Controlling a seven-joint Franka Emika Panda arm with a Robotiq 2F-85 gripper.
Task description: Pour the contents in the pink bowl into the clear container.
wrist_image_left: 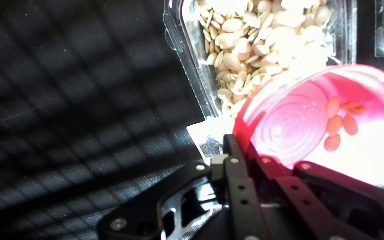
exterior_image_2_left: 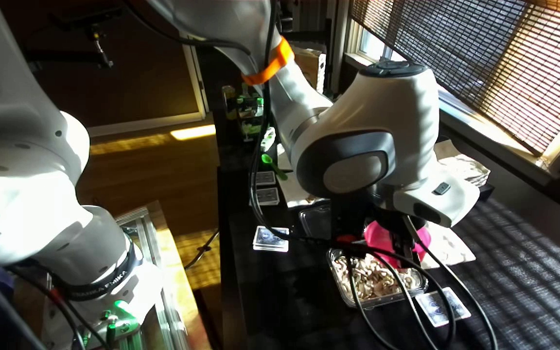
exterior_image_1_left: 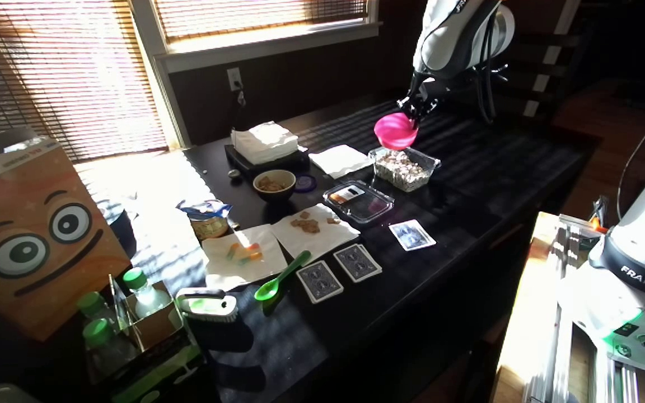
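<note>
The pink bowl (exterior_image_1_left: 394, 132) is held in the air, tilted, above the table and beside the clear container. It also shows in the other exterior view (exterior_image_2_left: 381, 237), partly behind the gripper. In the wrist view the pink bowl (wrist_image_left: 288, 123) shows several orange oval pieces (wrist_image_left: 334, 125) on its inner wall. My gripper (wrist_image_left: 241, 143) is shut on the bowl's rim; in an exterior view the gripper (exterior_image_1_left: 415, 112) is behind the bowl. The clear container (wrist_image_left: 192, 71) holds pale seeds and nuts. It also shows in both exterior views (exterior_image_1_left: 409, 182) (exterior_image_2_left: 345, 296). The bowl's rim overlaps the container's edge in the wrist view.
A flat clear lid (exterior_image_1_left: 359, 200) and a playing card stack (exterior_image_1_left: 412, 234) lie near the container. Another card (exterior_image_2_left: 442, 306) lies beside it. A white napkin (exterior_image_1_left: 340, 160), a dark bowl (exterior_image_1_left: 274, 186) and a napkin holder (exterior_image_1_left: 266, 144) stand further along. Cables (exterior_image_2_left: 406, 287) hang over the container.
</note>
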